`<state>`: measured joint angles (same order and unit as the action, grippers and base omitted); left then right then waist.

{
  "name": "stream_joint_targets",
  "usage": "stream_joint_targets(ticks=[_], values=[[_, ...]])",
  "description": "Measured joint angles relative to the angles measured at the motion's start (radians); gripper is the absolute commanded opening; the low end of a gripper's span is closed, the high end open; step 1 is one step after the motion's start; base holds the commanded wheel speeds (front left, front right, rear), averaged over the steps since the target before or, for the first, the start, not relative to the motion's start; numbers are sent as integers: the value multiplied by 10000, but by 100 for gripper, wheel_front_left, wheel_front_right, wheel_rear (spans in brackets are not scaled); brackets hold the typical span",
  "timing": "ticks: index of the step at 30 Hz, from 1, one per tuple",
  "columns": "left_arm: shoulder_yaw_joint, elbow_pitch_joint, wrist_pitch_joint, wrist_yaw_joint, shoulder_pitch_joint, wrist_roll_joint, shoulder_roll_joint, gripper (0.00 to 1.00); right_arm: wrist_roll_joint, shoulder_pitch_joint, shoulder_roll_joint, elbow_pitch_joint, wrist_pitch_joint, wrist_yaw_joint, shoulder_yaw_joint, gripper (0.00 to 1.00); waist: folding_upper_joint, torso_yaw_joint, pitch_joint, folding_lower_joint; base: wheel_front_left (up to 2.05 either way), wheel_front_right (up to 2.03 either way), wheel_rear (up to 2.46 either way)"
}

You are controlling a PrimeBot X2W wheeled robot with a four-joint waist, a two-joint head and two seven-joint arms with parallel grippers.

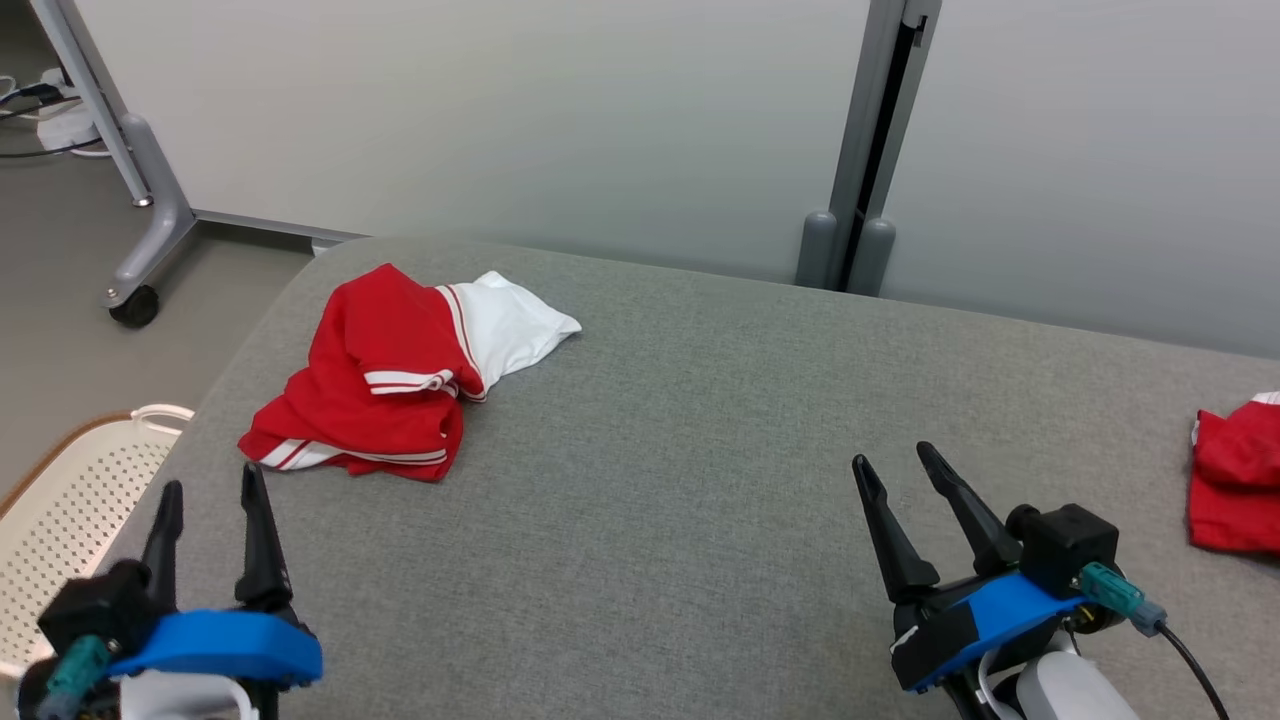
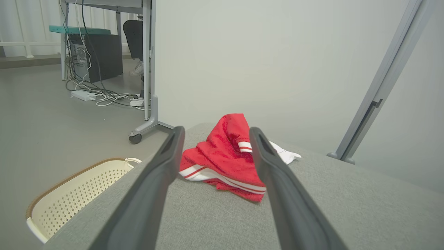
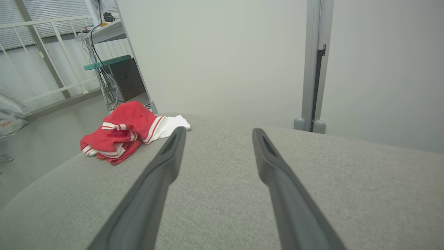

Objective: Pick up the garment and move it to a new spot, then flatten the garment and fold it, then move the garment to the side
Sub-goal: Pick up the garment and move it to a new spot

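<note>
A crumpled red garment [image 1: 385,385] with white stripes and a white part lies at the far left of the grey table [image 1: 680,480]. It also appears in the left wrist view as the garment [image 2: 222,159] and in the right wrist view as the garment [image 3: 121,133]. My left gripper [image 1: 212,488] hovers open just in front of it, near the table's left front corner, with nothing between its fingers. At the front right my right gripper [image 1: 892,462] stands open and empty, far from the garment.
A second red cloth [image 1: 1238,480] lies at the table's right edge. A cream perforated basket [image 1: 60,510] stands on the floor left of the table. Grey partition panels [image 1: 620,110] rise behind it, and a wheeled frame foot [image 1: 140,290] stands at far left.
</note>
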<state>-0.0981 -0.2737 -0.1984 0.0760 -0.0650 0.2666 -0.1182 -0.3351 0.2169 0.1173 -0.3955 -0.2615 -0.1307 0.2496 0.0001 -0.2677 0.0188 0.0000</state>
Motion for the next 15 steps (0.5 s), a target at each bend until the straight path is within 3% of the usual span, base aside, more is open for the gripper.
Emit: stream_joint_targets(ticks=[6,7,10,15], values=[[-196,951,1423,13,-885,433,-435,100,2,45,10,307,0,0,-159,100,0,333,-423,0,0,0,0],[-238,1093,2257,44,-1375,614,-755,100,27,168,21,391,0,0,-173,100,1,560,-731,0,0,0,0],[-606,1137,3346,42,-2146,1442,-905,100,73,476,50,566,0,0,-236,100,0,932,-1273,1,0,0,0],[-928,570,4953,-167,-3406,1902,-1572,100,77,991,138,786,0,0,-257,100,2,1550,-2309,2,0,0,0]])
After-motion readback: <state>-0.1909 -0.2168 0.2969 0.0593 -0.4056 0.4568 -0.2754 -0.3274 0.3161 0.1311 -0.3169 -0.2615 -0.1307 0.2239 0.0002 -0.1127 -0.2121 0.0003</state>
